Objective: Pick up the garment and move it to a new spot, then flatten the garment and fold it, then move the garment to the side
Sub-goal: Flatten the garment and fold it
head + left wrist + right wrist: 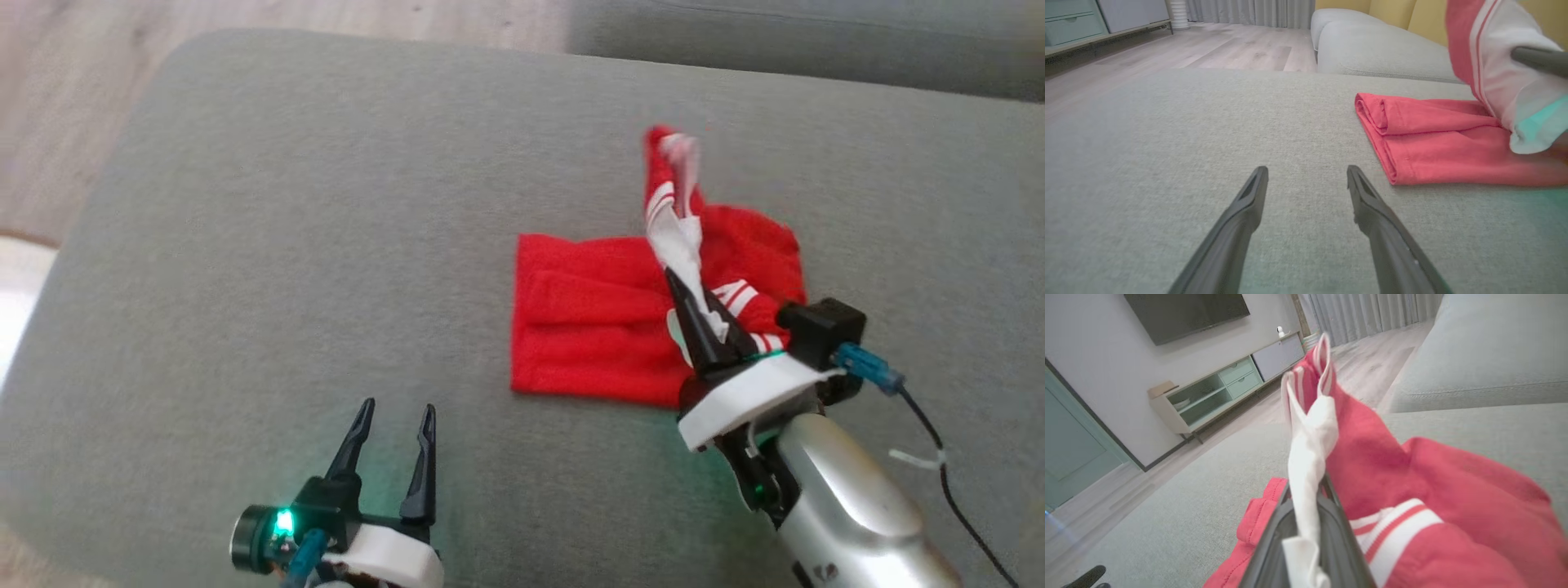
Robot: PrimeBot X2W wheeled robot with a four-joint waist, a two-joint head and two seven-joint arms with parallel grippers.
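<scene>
R end effector (691, 287) is clamped on a white panel of the garment (588, 318), holding it up, rest lying folded beneath/left of it on the sofa cushion (326, 204); L end effector (397, 406) is wide, empty, well apart; fabric prob. light, limp, so grip hems/corners.

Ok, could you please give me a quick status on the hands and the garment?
Right hand shut on the garment, white part raised. Left hand open, beside it. Nothing in the way.

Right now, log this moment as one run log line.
stage: folding | right claw: shut on garment white panel, raised | left claw: open, empty, above sofa cushion | garment: mostly flat on cushion
</scene>
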